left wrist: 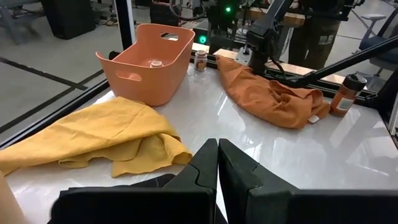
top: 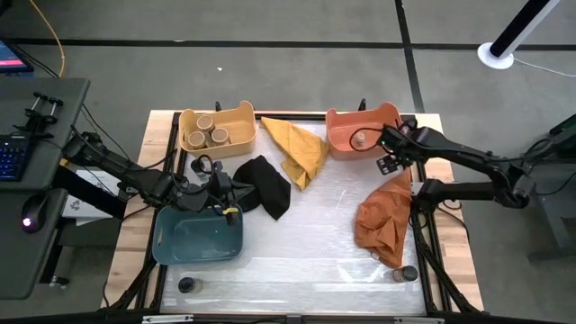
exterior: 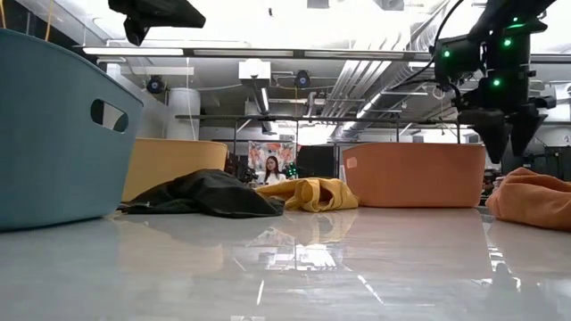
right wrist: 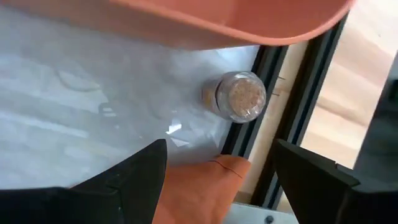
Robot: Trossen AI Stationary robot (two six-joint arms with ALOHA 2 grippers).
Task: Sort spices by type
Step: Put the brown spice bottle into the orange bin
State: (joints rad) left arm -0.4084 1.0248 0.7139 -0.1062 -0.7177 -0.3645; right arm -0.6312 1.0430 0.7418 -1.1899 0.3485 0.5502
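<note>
Right gripper [top: 389, 155], jaws spread wide and empty, hovers beside the orange plastic bin [top: 342, 135], above a small clear brownish-topped spice jar [right wrist: 239, 96] at the table's right edge. Left gripper [left wrist: 217, 165]: fully closed, empty.

Left arm comes in from about 9 o'clock in the overhead shot, stretched high toward the middle, and its dark two-finger left end effector [top: 227, 200] is clamped fully shut, fingers [left wrist: 205, 171] pressed flat together with no gap between them. Right arm reaches in from 3 o'clock, elbow bent back on the right side, wrist pointing down around 1 o'clock. The dark two-finger right end effector [top: 389, 153] hangs above the tabletop with its fingers [right wrist: 134, 171] spread wide apart, nothing between them, green lights on the wrist.
</note>
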